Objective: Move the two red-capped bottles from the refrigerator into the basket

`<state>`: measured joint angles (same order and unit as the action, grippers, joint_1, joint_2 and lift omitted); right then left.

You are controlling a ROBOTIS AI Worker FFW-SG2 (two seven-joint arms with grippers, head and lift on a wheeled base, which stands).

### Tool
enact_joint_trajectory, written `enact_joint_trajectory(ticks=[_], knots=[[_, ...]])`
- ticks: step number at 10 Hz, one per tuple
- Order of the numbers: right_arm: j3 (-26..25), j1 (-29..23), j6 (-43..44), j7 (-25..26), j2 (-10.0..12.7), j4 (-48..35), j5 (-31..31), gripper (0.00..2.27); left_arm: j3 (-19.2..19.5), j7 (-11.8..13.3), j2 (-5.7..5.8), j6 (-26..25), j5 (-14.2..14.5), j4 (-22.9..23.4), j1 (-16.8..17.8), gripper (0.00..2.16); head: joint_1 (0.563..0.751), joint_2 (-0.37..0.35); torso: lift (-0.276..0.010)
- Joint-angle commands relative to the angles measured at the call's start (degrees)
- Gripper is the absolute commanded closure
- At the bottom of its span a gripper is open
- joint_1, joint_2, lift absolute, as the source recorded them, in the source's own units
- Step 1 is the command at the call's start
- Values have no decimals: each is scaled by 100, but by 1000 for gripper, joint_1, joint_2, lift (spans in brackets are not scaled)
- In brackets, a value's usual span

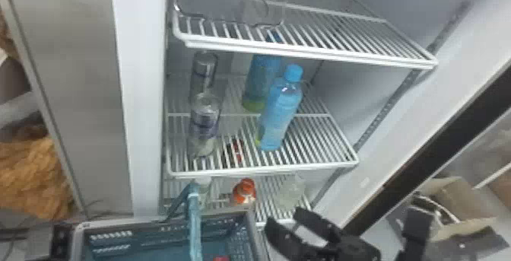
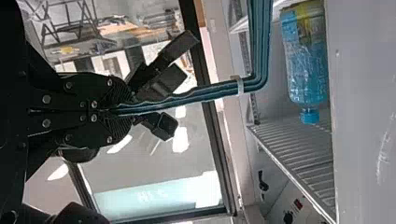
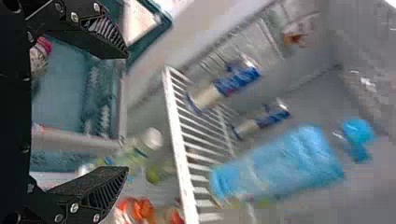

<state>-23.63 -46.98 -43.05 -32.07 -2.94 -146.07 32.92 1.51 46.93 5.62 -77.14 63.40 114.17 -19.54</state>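
Refrigerator (image 1: pixel 144 100): wire shelves (image 1: pixel 266 172) (cardboard (image 1: pixel 465 203) outside).

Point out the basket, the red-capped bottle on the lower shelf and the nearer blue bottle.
Basket (image 1: pixel 152 236): head view, inner wall.
Red-capped bottle (image 1: pixel 243 197): head view, below cap.
Nearer blue bottle (image 1: pixel 280 112): head view, mid-body.
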Motion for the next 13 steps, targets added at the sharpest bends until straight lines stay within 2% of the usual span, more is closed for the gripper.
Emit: enact_joint_trajectory(ticks=[1,4,7,10,13], knots=[[-117,-140,804,-28,22,299,-24,185,43,0,-26,64,70,-5,-29,1200,695,-350,0],[-94,-365,2547,-160,30,1100,-12,185,169,0,-79,78,81,9,-99,1200,695,-350,0],[-83,-533,3968,-160,39,1508,-492,180,226,0,-105,78,81,9,-183,1200,695,-350,0],[-60,-801,4741,-151,136,1579,-744,185,317,0,-158,78,59,9,-212,1200,695,-350,0],[-220,-1166,4966,-107,189,1452,-949,186,409,0,-210,64,70,-5,-254,1200,695,-350,0]])
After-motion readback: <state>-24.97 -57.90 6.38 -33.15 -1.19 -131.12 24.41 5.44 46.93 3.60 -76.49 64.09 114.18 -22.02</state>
